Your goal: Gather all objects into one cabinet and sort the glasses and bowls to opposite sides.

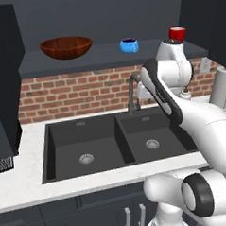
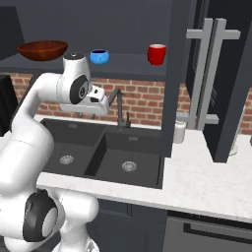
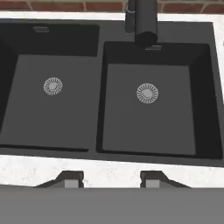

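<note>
With the gripper (image 3: 111, 178) parted and empty over the sink (image 3: 100, 94), the red cup (image 2: 157, 54) could be toppled if the shelf (image 1: 106, 53) is approached carelessly.

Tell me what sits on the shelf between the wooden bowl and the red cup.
One blue bowl stands between the wooden bowl and the red cup, apart from both; the right base view shows it plainly.
</note>
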Available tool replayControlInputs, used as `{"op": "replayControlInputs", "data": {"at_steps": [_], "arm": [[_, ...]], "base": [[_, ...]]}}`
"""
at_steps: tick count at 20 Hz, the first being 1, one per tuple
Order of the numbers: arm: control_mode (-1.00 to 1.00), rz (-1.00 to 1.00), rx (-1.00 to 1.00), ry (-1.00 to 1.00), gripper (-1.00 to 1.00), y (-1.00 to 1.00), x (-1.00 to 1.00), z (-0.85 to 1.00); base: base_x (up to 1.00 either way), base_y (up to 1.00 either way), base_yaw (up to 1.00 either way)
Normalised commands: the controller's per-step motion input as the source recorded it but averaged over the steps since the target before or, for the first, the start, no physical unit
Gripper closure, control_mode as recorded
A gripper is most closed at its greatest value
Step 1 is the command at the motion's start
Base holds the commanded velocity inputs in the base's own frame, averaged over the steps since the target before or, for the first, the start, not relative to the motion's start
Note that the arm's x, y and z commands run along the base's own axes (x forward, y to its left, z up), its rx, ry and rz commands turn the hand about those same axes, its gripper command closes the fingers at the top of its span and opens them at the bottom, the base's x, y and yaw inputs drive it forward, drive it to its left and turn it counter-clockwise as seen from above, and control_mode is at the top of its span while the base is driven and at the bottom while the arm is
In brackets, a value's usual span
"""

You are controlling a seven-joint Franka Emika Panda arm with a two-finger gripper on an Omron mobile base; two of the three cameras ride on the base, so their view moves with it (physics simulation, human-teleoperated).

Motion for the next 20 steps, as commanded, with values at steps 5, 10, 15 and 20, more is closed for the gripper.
{"op": "replayControlInputs", "data": {"at_steps": [5,10,15,20], "arm": [[-1.0,0.0,0.0,-0.03,-1.0,-0.01,-0.54,0.33],[-1.0,0.0,0.0,-0.18,-1.0,-0.05,-1.0,0.63],[-1.0,0.0,0.0,-0.19,-1.0,-0.05,-0.97,0.51],[-1.0,0.0,0.0,-0.07,-1.0,0.0,-0.86,0.26]], "base": [[0.0,0.0,0.0],[0.0,0.0,0.0],[0.0,0.0,0.0],[0.0,0.0,0.0]]}}
